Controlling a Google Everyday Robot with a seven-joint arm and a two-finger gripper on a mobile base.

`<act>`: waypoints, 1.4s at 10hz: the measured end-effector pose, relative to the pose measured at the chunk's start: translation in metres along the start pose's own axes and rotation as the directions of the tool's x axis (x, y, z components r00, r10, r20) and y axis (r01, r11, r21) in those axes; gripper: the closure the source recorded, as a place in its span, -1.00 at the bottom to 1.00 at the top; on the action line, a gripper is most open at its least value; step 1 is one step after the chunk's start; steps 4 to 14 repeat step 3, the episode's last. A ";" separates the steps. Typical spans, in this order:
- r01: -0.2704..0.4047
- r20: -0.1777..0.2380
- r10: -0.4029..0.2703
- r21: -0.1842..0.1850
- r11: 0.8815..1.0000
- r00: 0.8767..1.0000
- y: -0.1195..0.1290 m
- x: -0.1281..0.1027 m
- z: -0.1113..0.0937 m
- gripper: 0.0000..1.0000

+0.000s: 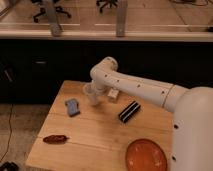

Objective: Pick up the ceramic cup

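The ceramic cup (91,94) is a small off-white tapered cup seen against the wooden table (95,135), left of centre near the back. My white arm reaches in from the right and bends down over it. The gripper (96,90) is at the cup, right against its right side and rim. The wrist hides how the gripper sits on the cup, and I cannot tell if the cup is held or off the table.
A blue sponge (73,106) lies left of the cup. A small cream box (113,94) sits just right of it and a black bar-shaped object (129,111) further right. An orange plate (146,155) is at the front right and a red-brown object (55,139) at the front left.
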 end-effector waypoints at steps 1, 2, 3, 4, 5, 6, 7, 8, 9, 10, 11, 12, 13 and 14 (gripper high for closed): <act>0.003 0.001 -0.003 0.002 1.000 1.000 -0.001 0.000 -0.002 0.91; 0.005 0.001 -0.005 0.003 1.000 1.000 -0.002 0.000 -0.004 0.91; 0.007 0.003 -0.007 0.006 1.000 1.000 -0.003 0.000 -0.006 0.91; 0.007 0.003 -0.007 0.006 1.000 1.000 -0.003 0.000 -0.006 0.91; 0.007 0.003 -0.007 0.006 1.000 1.000 -0.003 0.000 -0.006 0.91; 0.007 0.003 -0.007 0.006 1.000 1.000 -0.003 0.000 -0.006 0.91; 0.007 0.003 -0.007 0.006 1.000 1.000 -0.003 0.000 -0.006 0.91; 0.007 0.003 -0.007 0.006 1.000 1.000 -0.003 0.000 -0.006 0.91; 0.007 0.003 -0.007 0.006 1.000 1.000 -0.003 0.000 -0.006 0.91; 0.007 0.003 -0.007 0.006 1.000 1.000 -0.003 0.000 -0.006 0.91; 0.007 0.003 -0.007 0.006 1.000 1.000 -0.003 0.000 -0.006 0.91; 0.007 0.003 -0.007 0.006 1.000 1.000 -0.003 0.000 -0.006 0.91; 0.007 0.003 -0.007 0.006 1.000 1.000 -0.003 0.000 -0.006 0.91; 0.007 0.003 -0.007 0.006 1.000 1.000 -0.003 0.000 -0.006 0.91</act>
